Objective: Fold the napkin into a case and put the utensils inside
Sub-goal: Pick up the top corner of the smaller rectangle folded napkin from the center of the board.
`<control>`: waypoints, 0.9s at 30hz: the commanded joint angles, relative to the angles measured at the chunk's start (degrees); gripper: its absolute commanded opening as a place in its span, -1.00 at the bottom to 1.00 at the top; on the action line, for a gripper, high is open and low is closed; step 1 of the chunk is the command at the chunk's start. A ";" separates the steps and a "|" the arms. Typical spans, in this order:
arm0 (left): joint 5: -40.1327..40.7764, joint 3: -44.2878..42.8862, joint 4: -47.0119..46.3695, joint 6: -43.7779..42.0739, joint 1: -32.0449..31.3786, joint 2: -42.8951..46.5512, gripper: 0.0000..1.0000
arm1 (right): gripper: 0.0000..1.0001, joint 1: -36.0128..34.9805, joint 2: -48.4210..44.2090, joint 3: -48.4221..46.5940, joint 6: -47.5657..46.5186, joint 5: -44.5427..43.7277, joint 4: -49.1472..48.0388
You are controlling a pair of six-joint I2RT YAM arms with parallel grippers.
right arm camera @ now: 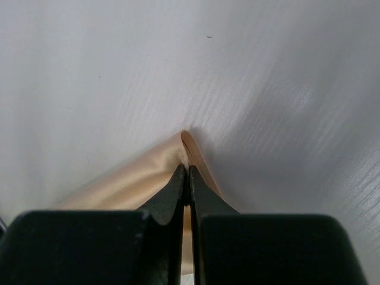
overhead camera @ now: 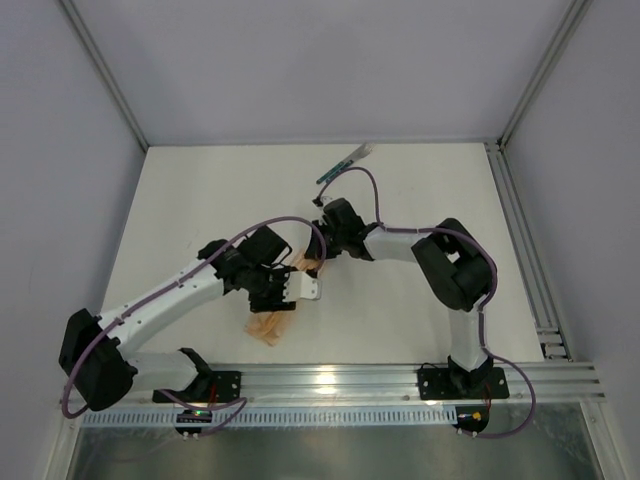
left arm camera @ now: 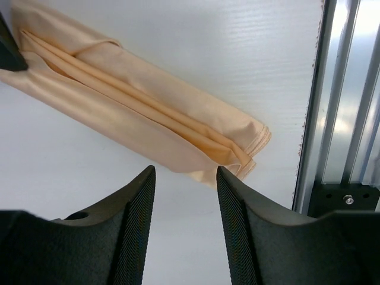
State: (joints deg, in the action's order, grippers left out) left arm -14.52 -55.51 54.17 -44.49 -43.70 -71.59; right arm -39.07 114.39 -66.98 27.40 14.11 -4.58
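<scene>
The napkin [overhead camera: 270, 325] lies folded into a narrow peach-tan strip, slanting from the table's middle towards the near rail. In the left wrist view the napkin [left arm camera: 148, 113] shows long lengthwise folds. My left gripper [left arm camera: 186, 178] hangs open just short of its near end, with nothing between the fingers; in the top view the left gripper [overhead camera: 283, 296] is over the strip's middle. My right gripper [right arm camera: 189, 171] is shut on the raised far tip of the napkin [right arm camera: 130, 181]; from above the right gripper [overhead camera: 318, 262] sits at that far end. The utensils [overhead camera: 345, 165] lie at the back of the table.
An aluminium rail [left arm camera: 338, 119] runs along the near table edge, close to the napkin's near end. A second rail [overhead camera: 525, 240] lines the right side. Grey walls enclose the white table [overhead camera: 200, 200].
</scene>
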 commanded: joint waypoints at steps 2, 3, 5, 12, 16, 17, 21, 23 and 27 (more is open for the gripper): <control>-6.84 -4.88 2.20 -0.36 2.30 -2.32 -0.03 | -0.92 0.92 0.75 -0.70 -0.15 2.49 0.10; -5.62 -4.35 -1.92 2.71 2.74 -2.93 -0.01 | -0.93 1.01 0.66 -0.78 -0.33 3.11 -0.16; 1.84 -0.34 -18.25 11.85 3.27 -4.69 0.06 | -0.93 1.19 0.40 -0.17 -0.15 4.95 -1.13; 9.25 2.16 -40.98 19.44 3.27 -15.23 0.25 | -0.92 1.98 -0.74 0.27 -0.50 7.68 -1.13; 8.81 3.12 -45.20 19.44 3.19 -18.31 0.24 | -0.93 2.16 -0.48 0.45 -0.94 8.92 -0.87; 8.55 3.21 -45.47 19.44 3.19 -19.10 0.24 | -0.93 2.16 -0.48 0.53 -0.94 9.09 -1.04; 8.72 2.77 -45.04 20.32 3.27 -21.21 0.18 | -0.93 2.24 -0.39 0.71 -0.94 9.80 -1.49; 9.25 2.25 -44.33 20.15 3.19 -22.27 0.16 | -0.93 2.24 -0.48 0.71 -0.94 9.80 -1.49; 11.35 1.81 -43.01 20.14 3.19 -23.06 0.11 | -0.92 2.24 -0.74 0.62 -1.29 10.06 -1.22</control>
State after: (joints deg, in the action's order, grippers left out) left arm -5.08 -52.36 12.78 -25.41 -40.69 -94.32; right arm -36.91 114.41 -66.52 27.03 22.90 -4.73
